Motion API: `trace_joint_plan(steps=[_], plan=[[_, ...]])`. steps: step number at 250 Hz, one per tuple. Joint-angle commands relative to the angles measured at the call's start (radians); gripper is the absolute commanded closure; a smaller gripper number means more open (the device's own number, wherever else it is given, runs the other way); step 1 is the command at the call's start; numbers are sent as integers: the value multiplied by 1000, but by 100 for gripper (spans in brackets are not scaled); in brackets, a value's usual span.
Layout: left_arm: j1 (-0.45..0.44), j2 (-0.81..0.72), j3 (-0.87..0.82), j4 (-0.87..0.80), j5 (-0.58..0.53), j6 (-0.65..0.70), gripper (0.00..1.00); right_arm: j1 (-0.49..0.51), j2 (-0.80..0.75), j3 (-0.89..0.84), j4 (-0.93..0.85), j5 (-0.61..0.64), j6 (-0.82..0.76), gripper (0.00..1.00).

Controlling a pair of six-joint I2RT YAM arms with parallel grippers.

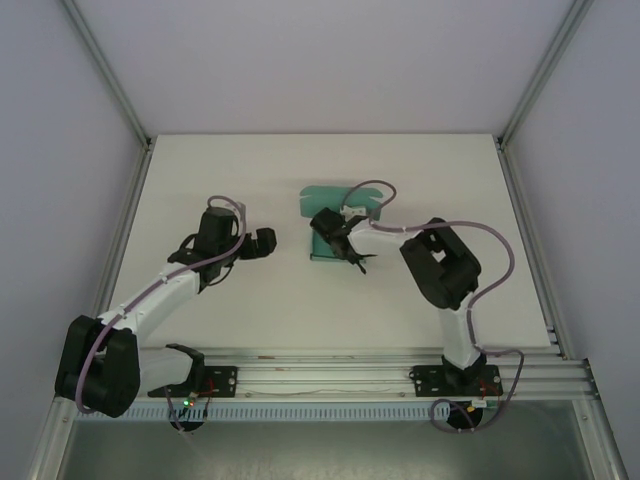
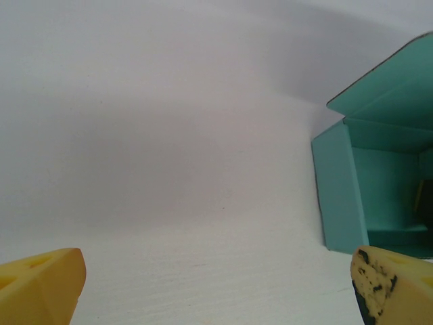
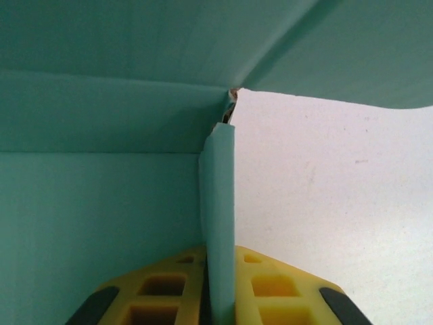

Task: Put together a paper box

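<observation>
The teal-green paper box (image 1: 328,198) sits partly folded at the table's middle, with its walls standing up. My right gripper (image 1: 336,240) reaches over it. In the right wrist view one upright wall (image 3: 218,196) of the box (image 3: 101,210) is pinched between the yellow fingers (image 3: 162,288) of the right gripper (image 3: 218,288), which is shut on it. My left gripper (image 1: 262,243) hovers just left of the box, apart from it. Its yellow fingertips (image 2: 40,284) stand wide open over bare table, with nothing between them (image 2: 216,291). The box (image 2: 358,196) shows its open inside at the right of that view.
The white table (image 1: 200,180) is fenced by aluminium posts (image 1: 110,70) and grey side walls. A metal rail (image 1: 330,375) with the arm bases runs along the near edge.
</observation>
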Motion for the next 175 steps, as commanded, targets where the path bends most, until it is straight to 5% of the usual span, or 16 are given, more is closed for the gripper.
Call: trace_joint_plan(steps=[1,98,143,175], plan=[[-16,-3,39,-12,17,24,0,-7,-58,-57,21,-67,28,82],[-51,83,160,-15,73,100,0,-20,-424,-198,150,-84,-65,39],[-53,180,291,-67,165,252,0,-91,-615,-309,278,-257,-387,1],[-54,285,415,-139,270,407,0,-195,-688,-327,330,-449,-608,0]])
